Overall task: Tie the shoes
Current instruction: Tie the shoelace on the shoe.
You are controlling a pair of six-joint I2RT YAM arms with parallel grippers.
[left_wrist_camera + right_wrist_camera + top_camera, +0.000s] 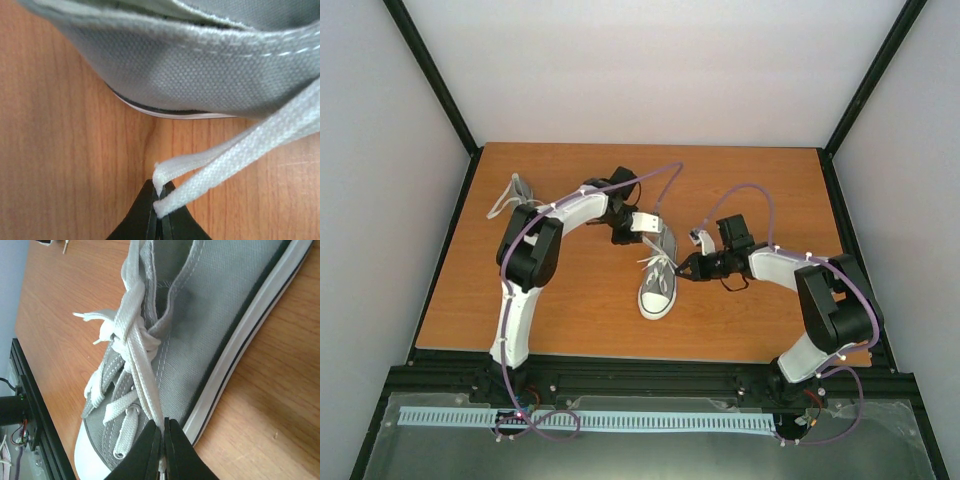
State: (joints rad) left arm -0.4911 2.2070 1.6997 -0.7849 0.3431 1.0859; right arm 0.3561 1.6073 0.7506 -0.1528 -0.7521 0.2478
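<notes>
Wooden table: grey sneaker mid-table, toe towards 6 o'clock. Left gripper at its 11 o'clock, right gripper at 3 o'clock, each clamped on white lace.

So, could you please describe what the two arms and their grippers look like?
Both have white link shells and bulky black joint housings: the left arm and the right arm. A thin purple cable loops loosely along each, fastened at small white ties. The left gripper and right gripper end in dark, tapering, wedge-shaped fingers.
</notes>
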